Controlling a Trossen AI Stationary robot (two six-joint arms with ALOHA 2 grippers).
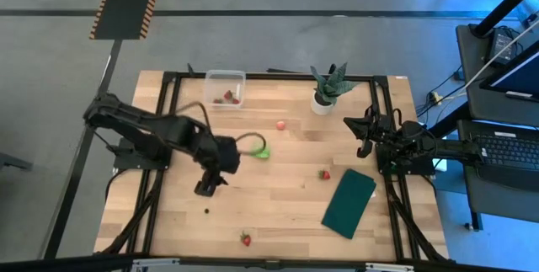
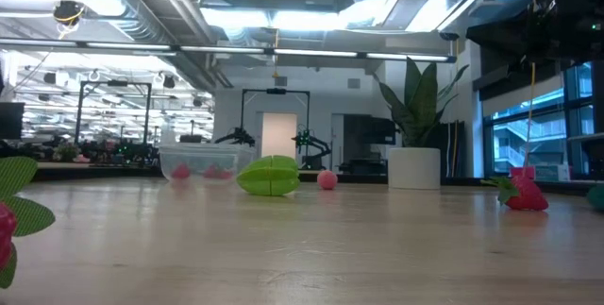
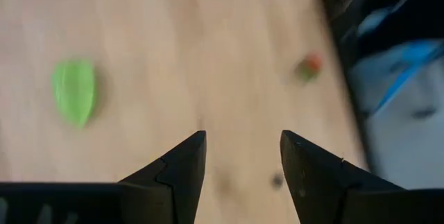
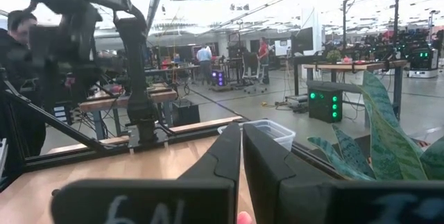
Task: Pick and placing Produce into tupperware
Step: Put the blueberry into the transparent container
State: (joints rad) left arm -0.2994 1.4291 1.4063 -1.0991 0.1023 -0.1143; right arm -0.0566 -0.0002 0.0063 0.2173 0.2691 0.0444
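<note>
The clear tupperware point(image 1: 225, 88) stands near the table's far edge with two strawberries point(image 1: 226, 98) inside; the low view shows it too point(image 2: 198, 163). The bright green lumpy piece point(image 1: 259, 149) point(image 2: 269, 176) lies mid-table, and the pinkish round fruit point(image 1: 280, 125) point(image 2: 327, 180) lies just beyond it. One strawberry point(image 1: 324, 174) point(image 2: 524, 194) lies right of centre, another point(image 1: 245, 239) by the near edge. My left gripper point(image 1: 206, 188) point(image 3: 243, 148) hovers open, left of and nearer than the green piece point(image 3: 74, 91). My right gripper point(image 1: 364, 137) point(image 4: 241, 141) waits shut at the right edge.
A spiky plant in a white pot point(image 1: 327, 93) stands at the far right of the table. A flat dark green rectangle point(image 1: 349, 202) lies near the right side. Black frame rails point(image 1: 160, 179) run along the table's sides. Bare wood lies between the green piece and the near strawberry.
</note>
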